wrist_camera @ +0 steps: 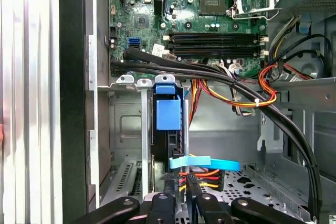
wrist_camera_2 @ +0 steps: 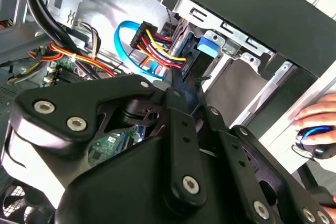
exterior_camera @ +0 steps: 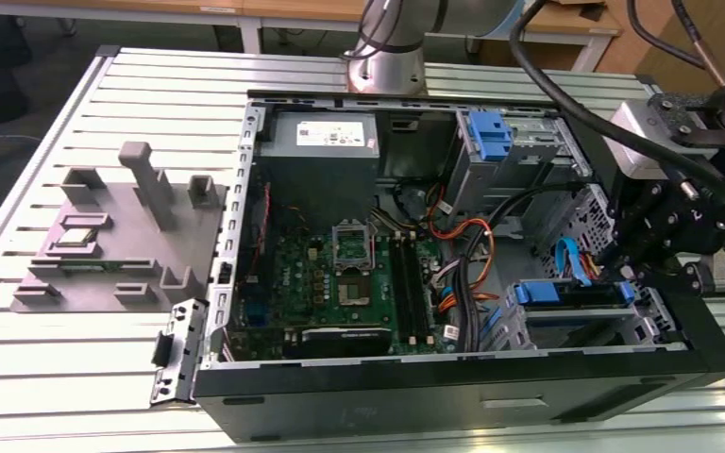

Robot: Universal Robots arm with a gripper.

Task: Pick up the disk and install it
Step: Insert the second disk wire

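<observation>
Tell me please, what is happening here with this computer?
A robot arm is working inside an open computer case. Its gripper is at the drive cage at the exterior view's right, close to the disk in its blue carrier, which sits in the bay with cables at its end. A person's hand rests on a mouse nearby.

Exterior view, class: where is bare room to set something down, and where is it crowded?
Bare: slatted table below the grey fixture plate, and the strip above it. Crowded: inside the computer case, where cables crowd the drive bays near the hand.
</observation>
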